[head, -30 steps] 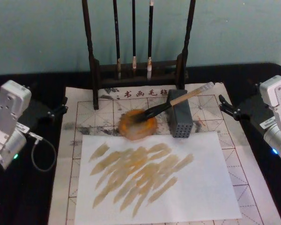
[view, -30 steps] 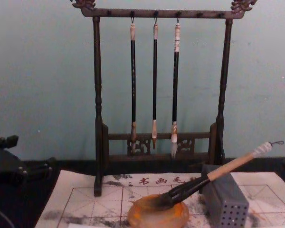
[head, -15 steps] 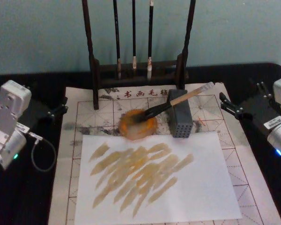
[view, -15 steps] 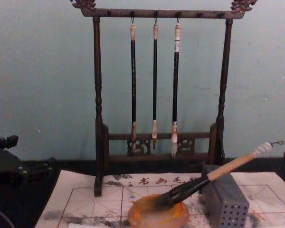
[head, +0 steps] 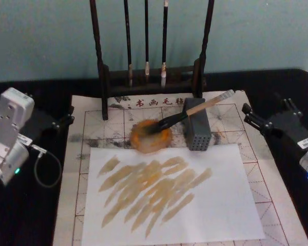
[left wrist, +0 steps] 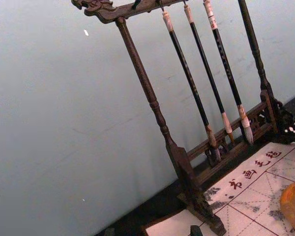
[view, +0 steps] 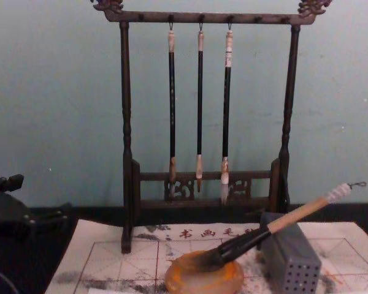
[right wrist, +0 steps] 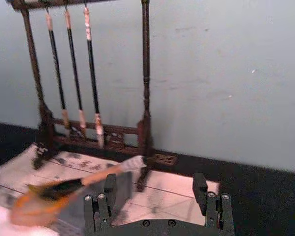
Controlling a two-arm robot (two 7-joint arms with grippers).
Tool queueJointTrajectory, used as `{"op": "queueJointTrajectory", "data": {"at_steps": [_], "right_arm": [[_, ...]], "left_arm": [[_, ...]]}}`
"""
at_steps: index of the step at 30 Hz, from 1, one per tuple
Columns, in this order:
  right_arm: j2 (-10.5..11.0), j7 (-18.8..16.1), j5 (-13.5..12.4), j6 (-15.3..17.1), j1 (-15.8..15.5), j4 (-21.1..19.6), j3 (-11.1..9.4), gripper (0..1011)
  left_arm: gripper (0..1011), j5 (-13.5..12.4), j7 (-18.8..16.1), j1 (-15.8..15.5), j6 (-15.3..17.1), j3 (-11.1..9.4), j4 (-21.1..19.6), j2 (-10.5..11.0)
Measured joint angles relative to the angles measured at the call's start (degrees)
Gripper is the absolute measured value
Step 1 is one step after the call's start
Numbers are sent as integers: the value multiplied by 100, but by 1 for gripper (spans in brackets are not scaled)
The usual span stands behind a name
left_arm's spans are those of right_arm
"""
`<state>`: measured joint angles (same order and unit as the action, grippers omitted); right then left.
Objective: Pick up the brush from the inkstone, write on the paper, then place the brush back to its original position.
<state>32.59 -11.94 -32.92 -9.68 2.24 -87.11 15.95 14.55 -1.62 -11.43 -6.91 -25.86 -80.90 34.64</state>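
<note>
Head camera high, angled down over bench (head: 277, 87); chest camera low, level, near; all four share brush rack (view: 132, 190).

The brush (head: 189, 111) is laid with bristles in the inkstone (head: 149, 142) at frame centre, handle propped on the block (head: 197, 134) right of it. Both are set on the paper (head: 92, 123); the rack (head: 100, 72) is placed behind, upper centre.

The black worktop (head: 31, 220) carries the paper (head: 74, 205), a big sheet with a grid. The wooden brush rack (head: 154, 84) stands at the paper's far edge, both feet on it.
</note>
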Motion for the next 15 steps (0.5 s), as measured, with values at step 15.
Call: {"op": "queueJointTrajectory", "data": {"at_steps": [15], "right_arm": [[-617, -1163, -1671, 786, 98, 434, -343, 1002]], "left_arm": [[1001, 0, 0, 0, 0, 0, 0, 0]]}}
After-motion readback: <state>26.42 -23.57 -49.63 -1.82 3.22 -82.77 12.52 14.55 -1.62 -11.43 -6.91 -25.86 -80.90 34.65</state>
